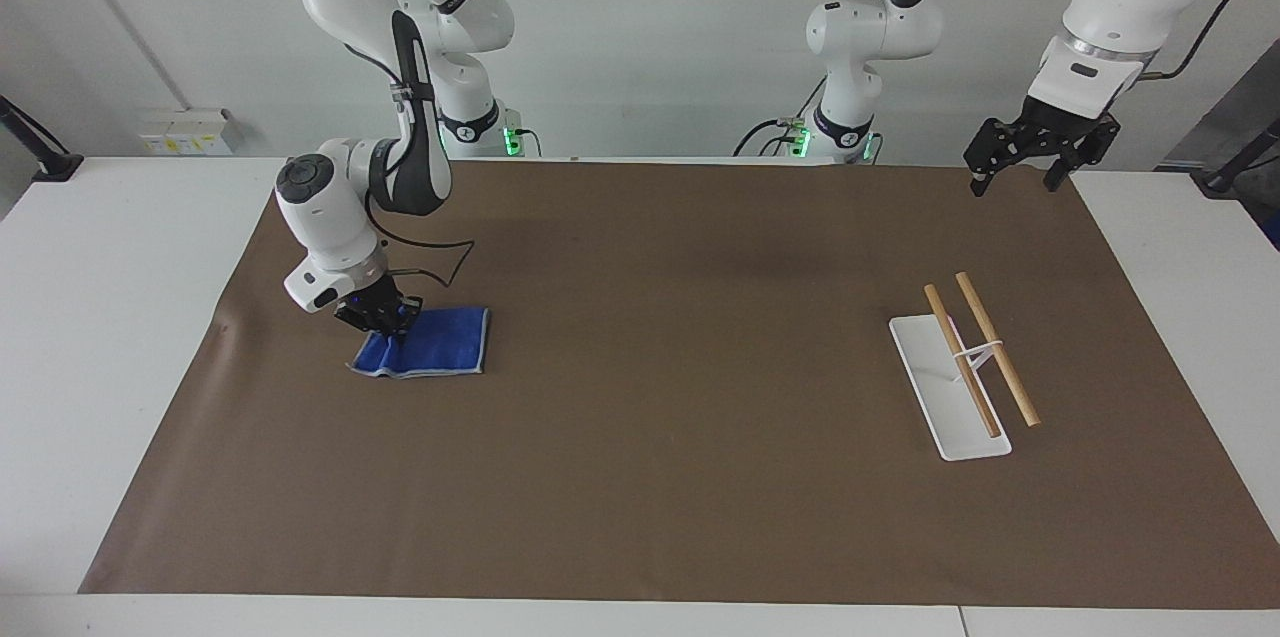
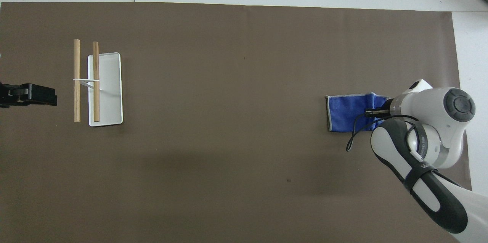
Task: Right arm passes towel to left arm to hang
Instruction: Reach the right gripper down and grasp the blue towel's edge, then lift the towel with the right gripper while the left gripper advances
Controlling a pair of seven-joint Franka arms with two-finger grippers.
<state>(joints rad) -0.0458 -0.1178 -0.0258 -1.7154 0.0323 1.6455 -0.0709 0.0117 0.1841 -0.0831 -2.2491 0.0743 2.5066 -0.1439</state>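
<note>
The blue towel (image 1: 440, 341) lies on the brown mat toward the right arm's end of the table; it also shows in the overhead view (image 2: 347, 113). My right gripper (image 1: 384, 321) is shut on the towel's end nearest the arm's end of the table, and the cloth bunches and lifts slightly there. In the overhead view the right gripper (image 2: 375, 112) is mostly hidden under its own wrist. My left gripper (image 1: 1030, 157) hangs open in the air over the mat's edge at the left arm's end, and waits. Its tip shows in the overhead view (image 2: 30, 95).
A white tray base (image 1: 935, 397) carries a rack with two wooden rods (image 1: 995, 347) toward the left arm's end; it shows in the overhead view (image 2: 110, 90) too. The white bases of my two arms, with green lights (image 1: 850, 37), stand at the table's robot edge.
</note>
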